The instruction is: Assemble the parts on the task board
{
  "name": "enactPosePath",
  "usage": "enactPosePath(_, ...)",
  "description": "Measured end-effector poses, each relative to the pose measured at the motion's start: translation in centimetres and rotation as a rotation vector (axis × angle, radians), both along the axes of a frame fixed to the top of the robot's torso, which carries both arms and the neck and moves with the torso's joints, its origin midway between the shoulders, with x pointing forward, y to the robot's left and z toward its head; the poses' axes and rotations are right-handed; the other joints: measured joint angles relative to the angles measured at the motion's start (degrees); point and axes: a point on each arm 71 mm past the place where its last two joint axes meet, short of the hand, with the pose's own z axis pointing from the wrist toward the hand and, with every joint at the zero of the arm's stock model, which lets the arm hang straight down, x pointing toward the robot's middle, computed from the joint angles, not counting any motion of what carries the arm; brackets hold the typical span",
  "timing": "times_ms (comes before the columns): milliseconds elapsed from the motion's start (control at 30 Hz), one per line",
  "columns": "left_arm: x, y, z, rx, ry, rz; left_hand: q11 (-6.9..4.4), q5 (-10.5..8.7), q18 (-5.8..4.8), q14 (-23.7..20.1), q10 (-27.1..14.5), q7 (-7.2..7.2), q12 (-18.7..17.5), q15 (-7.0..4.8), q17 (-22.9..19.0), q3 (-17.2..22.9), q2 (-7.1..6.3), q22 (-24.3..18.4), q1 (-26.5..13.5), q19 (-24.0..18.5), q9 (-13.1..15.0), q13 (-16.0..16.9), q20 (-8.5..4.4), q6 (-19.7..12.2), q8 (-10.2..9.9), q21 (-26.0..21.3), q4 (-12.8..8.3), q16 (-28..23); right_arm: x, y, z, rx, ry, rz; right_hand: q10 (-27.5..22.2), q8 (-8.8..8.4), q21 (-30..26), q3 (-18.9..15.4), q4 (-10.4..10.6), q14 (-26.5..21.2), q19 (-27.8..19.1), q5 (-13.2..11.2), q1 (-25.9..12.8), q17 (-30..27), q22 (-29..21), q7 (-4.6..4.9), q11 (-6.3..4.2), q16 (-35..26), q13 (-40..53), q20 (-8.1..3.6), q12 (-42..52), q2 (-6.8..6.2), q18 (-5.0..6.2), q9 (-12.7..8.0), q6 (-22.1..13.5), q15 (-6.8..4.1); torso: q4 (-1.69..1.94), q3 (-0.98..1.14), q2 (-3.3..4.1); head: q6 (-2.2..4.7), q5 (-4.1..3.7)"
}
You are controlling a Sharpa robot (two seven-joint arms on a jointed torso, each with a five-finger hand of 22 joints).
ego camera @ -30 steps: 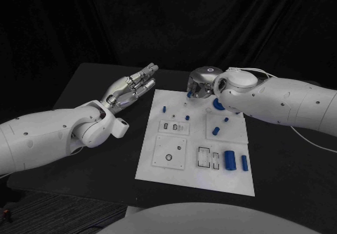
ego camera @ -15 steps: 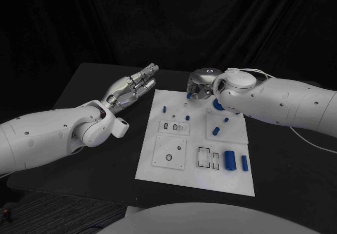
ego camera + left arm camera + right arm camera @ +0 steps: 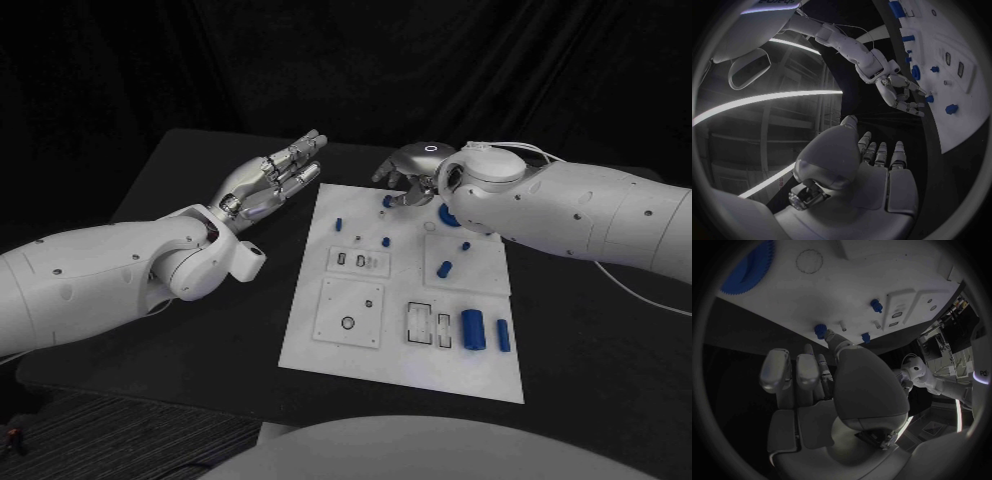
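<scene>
left hand (image 3: 274, 178) open and empty, upper left of frame beside the task board (image 3: 408, 297), right hand (image 3: 411, 175) fingers spread, holding nothing, over a small blue peg (image 3: 387, 200) at the board's top edge

The task board (image 3: 368, 355) lies at the frame's centre on the table (image 3: 188, 340), left hand (image 3: 274, 178) upper left of it, right hand (image 3: 411, 175) over its top edge.

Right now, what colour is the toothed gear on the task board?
Blue; the toothed gear shows best in the right wrist view.

From the head we look down on the whole task board (image 3: 411, 300); our wrist cameras, behind each hand, view closely its far edge, shared by all.
</scene>
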Motion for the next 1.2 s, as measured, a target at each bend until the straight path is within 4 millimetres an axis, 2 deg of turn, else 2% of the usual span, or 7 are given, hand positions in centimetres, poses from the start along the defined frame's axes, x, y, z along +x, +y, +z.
enactPosePath(100,0.0,0.0,0.0,0.0,0.0,-0.001,0.15,0.0,0.0,0.0,0.2,0.0,0.0,0.0,0.0,0.0,0.0,0.0,0.0,0.0,0.0,0.0,0.0,0.0,0.0,0.0,0.0,0.0,0.0,-0.2,0.0,0.001,-0.004,-0.005,-0.6,0.0,-0.3,-0.4,-0.1,-0.1,-0.4,0.0,0.0,-0.6,-0.3,0.07,0.21,-0.4,0.0,-0.02,0.0,0.0,0.0,0.0,0.2,0.1,-0.01,0.0,-0.01,0.0,0.14)
enactPosePath(267,0.0,0.4,0.0,0.001,0.001,0.005,0.16,0.0,0.0,0.0,0.2,0.2,0.0,0.0,0.0,0.0,0.0,0.0,0.0,-0.1,0.1,0.0,0.13,0.2,0.0,0.0,0.0,0.0,0.0,-1.6,0.3,0.012,-0.02,-0.022,0.4,1.46,-0.3,-1.3,-0.5,-0.1,-0.4,0.3,0.4,0.0,0.4,2.08,0.3,-0.4,0.1,-0.02,0.4,0.91,0.0,1.0,9.3,0.1,-0.09,-0.01,-0.08,0.0,0.54)
enactPosePath(500,-0.2,0.8,0.0,0.003,0.003,0.012,0.15,0.0,0.0,0.0,0.2,0.41,0.0,0.0,0.0,0.0,0.0,0.0,0.0,0.0,0.1,0.0,0.41,0.4,0.2,0.0,0.0,0.0,-0.6,-5.1,3.3,0.039,-0.078,-0.049,3.5,0.84,-0.3,-1.9,-0.2,-0.1,-0.4,0.5,0.4,0.0,0.8,4.33,-0.31,-0.2,0.3,-0.02,1.5,1.33,0.0,0.6,10.1,0.1,-0.11,-0.01,-0.07,0.0,1.09)
enactPosePath(767,-0.2,0.9,0.0,0.004,0.003,0.014,0.15,0.0,0.0,-0.1,0.2,0.41,0.0,0.32,0.0,0.0,0.0,0.0,0.0,0.0,0.1,0.0,0.41,0.4,0.2,0.0,0.0,0.0,-2.0,-9.5,4.1,0.039,-0.078,-0.105,2.9,0.83,-0.3,-5.5,3.5,0.1,0.2,-4.1,-4.3,1.5,1.7,4.11,-0.18,0.8,0.3,-0.29,1.1,1.56,0.0,0.6,11.3,-0.21,-0.41,-0.11,-0.07,0.0,1.07)
enactPosePath(1033,-0.2,0.9,0.0,0.004,0.003,0.013,0.15,0.0,0.0,0.0,0.2,0.2,0.0,0.41,0.0,0.2,0.0,0.0,0.0,0.0,0.1,0.0,0.41,0.6,0.2,0.0,-0.2,0.0,-3.2,-12.1,2.8,0.003,-0.015,-0.158,0.5,0.5,-1.7,-8.1,5.0,-0.5,-0.5,-3.5,-6.2,0.0,1.2,3.18,0.49,0.2,0.4,0.5,1.1,1.77,0.0,0.5,7.3,0.5,-0.41,-0.04,-0.05,0.07,0.71)
enactPosePath(1133,-0.2,0.8,0.0,0.004,0.003,0.013,0.15,0.0,0.0,0.0,0.2,0.2,0.0,0.41,0.0,0.2,0.0,0.0,0.0,0.0,0.1,0.0,0.41,0.6,0.2,0.0,-0.2,0.0,-3.5,-12.5,2.3,-0.009,0.005,-0.172,6.4,0.5,-4.5,-8.2,3.9,-3.3,-2.7,-2.0,-5.1,-3.9,-0.4,4.09,-0.49,-2.4,2.3,0.39,5.5,2.92,0.0,0.4,5.3,0.28,-0.35,-0.03,-0.05,0.37,0.38)
enactPosePath(1200,-0.2,0.8,0.0,0.004,0.003,0.012,0.15,0.0,0.0,0.0,0.2,0.2,0.0,0.42,0.0,0.2,0.0,0.0,0.0,0.0,0.1,0.0,0.41,0.6,0.2,0.0,-0.2,0.0,-3.6,-12.7,1.9,-0.016,0.013,-0.18,10.9,0.51,-8.7,-8.6,2.9,-6.5,-5.9,-1.8,-4.8,-8.7,-2.9,3.91,-2.03,-5.9,7.2,-0.29,12.7,3.05,0.62,0.4,6.0,-0.51,-0.3,-0.03,-0.04,0.48,0.26)
